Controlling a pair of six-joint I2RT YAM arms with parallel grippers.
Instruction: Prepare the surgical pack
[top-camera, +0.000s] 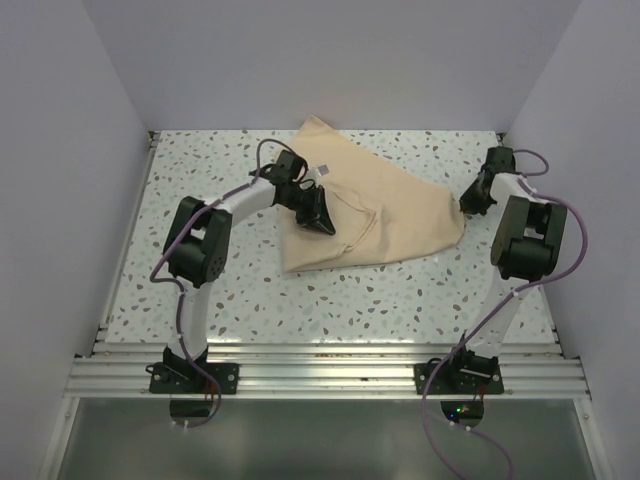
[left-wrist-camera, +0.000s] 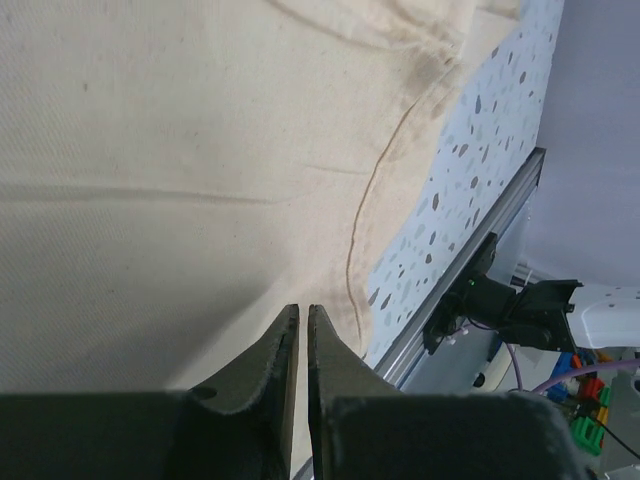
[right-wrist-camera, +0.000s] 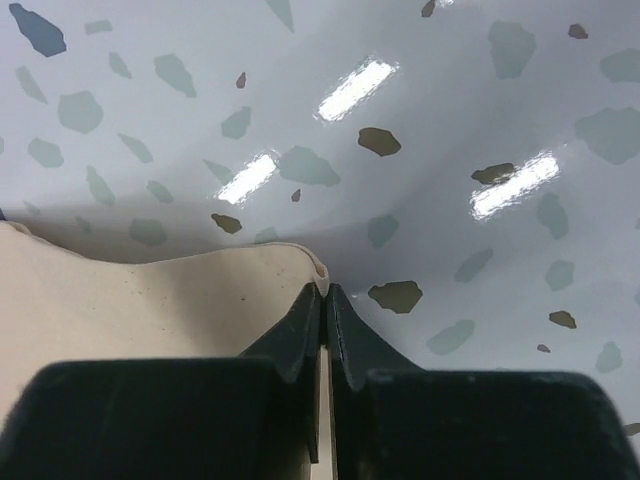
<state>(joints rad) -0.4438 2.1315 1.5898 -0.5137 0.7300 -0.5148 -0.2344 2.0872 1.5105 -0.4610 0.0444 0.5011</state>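
Wrap sheet (top-camera: 390, 215): tan-beige woven cloth folded into a rough triangle, lying mid-table toward the back, between the two arms.
Right gripper (right-wrist-camera: 322, 290): black fingers closed on the sheet's right corner, with the rolled hem pinched at the tips.
Left gripper (left-wrist-camera: 302, 310): fingers drawn to a thin slit, holding no cloth, the empty tips hovering above the sheet's left side.
Cloth surface: matte, fine weave, soft fold ridges, and a curved brownish line near one edge.
Table (top-camera: 220, 290): glossy white top flecked with grey and brown chips, showing bright strip reflections beside the right gripper.
Front edge: ribbed aluminium rail (top-camera: 320, 365) carrying both arm bases.
Walls (top-camera: 330, 60): plain, pale, closing in three sides.
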